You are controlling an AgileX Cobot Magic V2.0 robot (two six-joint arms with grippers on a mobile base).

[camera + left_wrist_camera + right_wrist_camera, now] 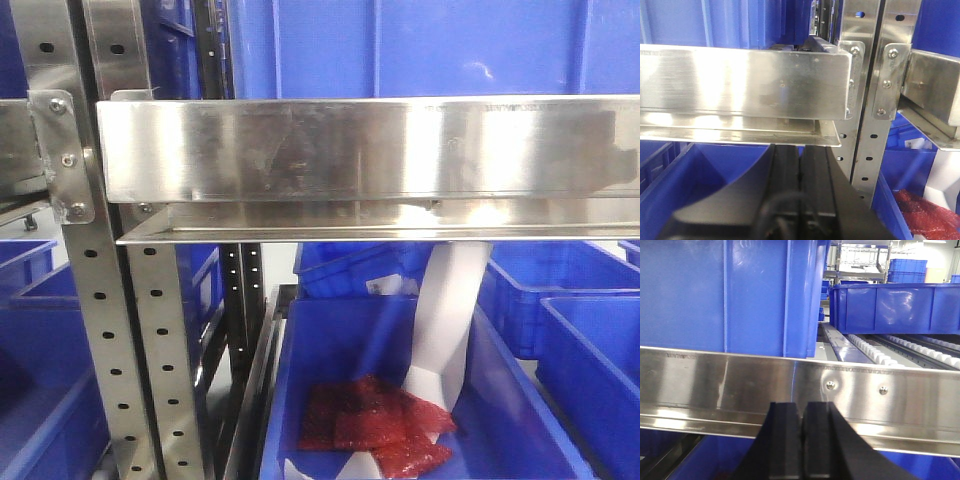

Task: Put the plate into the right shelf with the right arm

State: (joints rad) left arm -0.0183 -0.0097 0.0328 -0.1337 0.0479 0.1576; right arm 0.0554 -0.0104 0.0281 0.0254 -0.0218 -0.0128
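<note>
We see no plate in any view, so we cannot say where it is, and that is the first risk: with both sets of jaws clenched on nothing, no plate is being carried toward the right shelf (715, 385).

In the left wrist view the left gripper (800, 165) sits at lower centre, its jaws pressed together just under the steel beam (745, 82). To its right stands a perforated upright (867, 150).

In the right wrist view the right gripper (803, 420) is at lower centre, shut and empty, right before the beam. Rising from here, we judge, it could strike that beam.

Blue bins (730, 295) fill the upper left and upper right, leaving little free shelf. In the front view a lower bin (500, 420) holds red packets (375, 425) and a white strip (445, 320).
</note>
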